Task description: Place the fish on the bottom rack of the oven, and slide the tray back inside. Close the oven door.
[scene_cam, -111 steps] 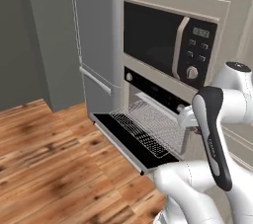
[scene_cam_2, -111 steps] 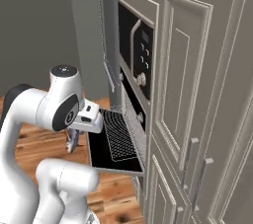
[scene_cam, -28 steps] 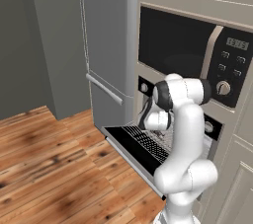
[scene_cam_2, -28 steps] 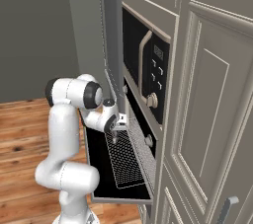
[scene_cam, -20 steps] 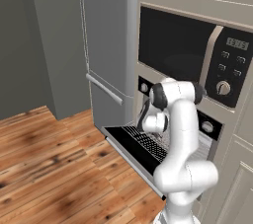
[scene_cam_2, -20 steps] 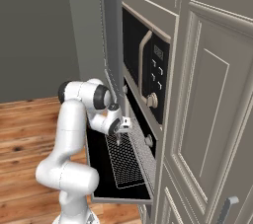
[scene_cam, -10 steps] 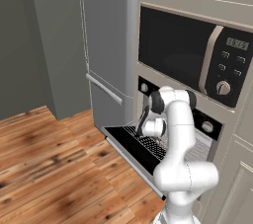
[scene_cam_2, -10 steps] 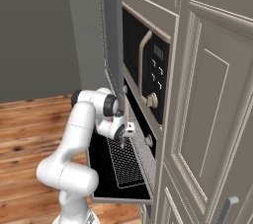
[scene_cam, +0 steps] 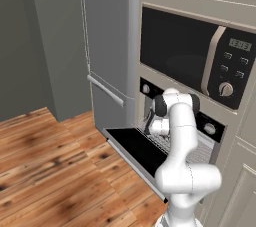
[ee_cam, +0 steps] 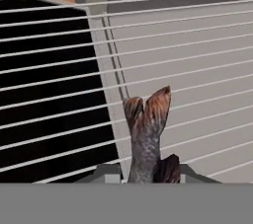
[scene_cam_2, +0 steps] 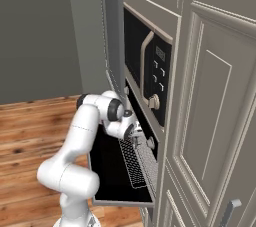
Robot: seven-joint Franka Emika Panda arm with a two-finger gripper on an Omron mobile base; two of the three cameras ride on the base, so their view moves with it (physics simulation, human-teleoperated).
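We've got the hand (ee_cam: 143, 168) clamped on the fish (ee_cam: 147, 134), tail fin sticking out past the fingertips — pinched by the body so it hangs steady over the wires. Right beneath the hand sits the bottom rack (ee_cam: 188, 45), pulled out over the dropped oven door (scene_cam: 135, 148), which is why there's room to reach in. Fish isn't down yet, we reckon — next is lowering and letting go.

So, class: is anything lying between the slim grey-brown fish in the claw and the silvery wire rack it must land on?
Nothing visible does. In the hand view the slim grey-brown fish, tail pointing away, is held in the shut claw directly over the silvery wire rack, whose bars beneath it are bare. The black oven door hangs open.
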